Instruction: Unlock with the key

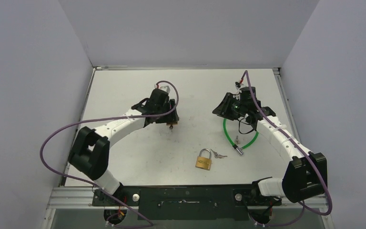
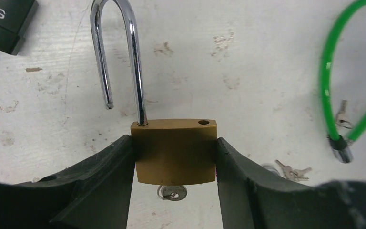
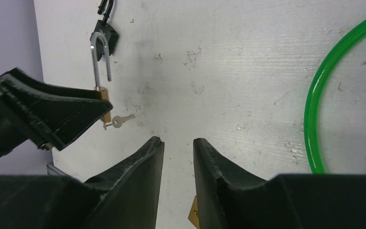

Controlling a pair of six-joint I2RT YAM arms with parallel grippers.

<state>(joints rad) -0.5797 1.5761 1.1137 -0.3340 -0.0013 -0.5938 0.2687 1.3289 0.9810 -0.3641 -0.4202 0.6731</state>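
A green cable lock [image 1: 226,131] lies looped on the scuffed white table [image 1: 124,86], with small keys [image 1: 237,140] inside the loop. Nearer the front edge a brass padlock [image 1: 203,159] lies flat, a key bunch [image 1: 218,154] just beside its right. A black padlock [image 2: 2,19] with white lettering also lies on the table

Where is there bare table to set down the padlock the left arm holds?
Bare: the far strip of table along the back wall, and the near-left patch between the left arm and the second brass padlock. Crowded: near right, around that padlock, its keys and the green cable lock.
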